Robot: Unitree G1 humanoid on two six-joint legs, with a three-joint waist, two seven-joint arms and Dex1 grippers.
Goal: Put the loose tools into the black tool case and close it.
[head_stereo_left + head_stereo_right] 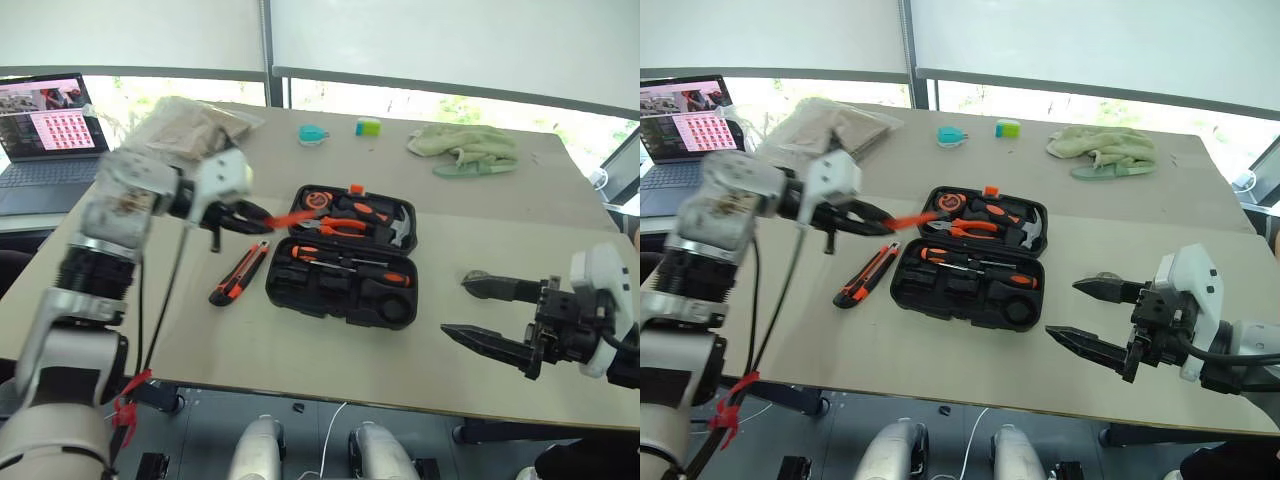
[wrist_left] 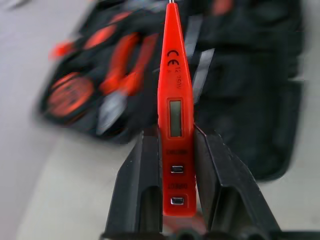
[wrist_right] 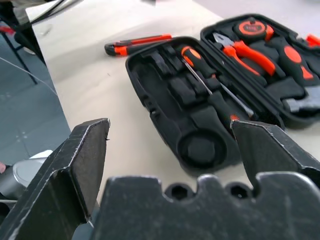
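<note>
The black tool case [image 1: 290, 293] lies open in the middle of the table, with two orange-and-black screwdrivers [image 1: 345, 262] resting in its near half. My left gripper [image 1: 255, 215] hovers just left of the case, shut on a slim orange tester screwdriver [image 2: 174, 75] whose tip points toward the case lid. On the table to the left of the case lies an orange-and-black utility knife [image 1: 238, 273]. My right gripper [image 1: 455, 305] hangs open to the right of the case, nothing between its fingers. In the right wrist view the case's bare round recess [image 3: 200, 150] lies just ahead.
Pliers [image 1: 345, 227], a hammer [image 1: 400, 230] and a tape measure [image 1: 318, 199] sit in the case's far half. A laptop [image 1: 45, 140] and plastic bag [image 1: 190, 125] are at far left. A green cloth [image 1: 462, 145] lies at far right.
</note>
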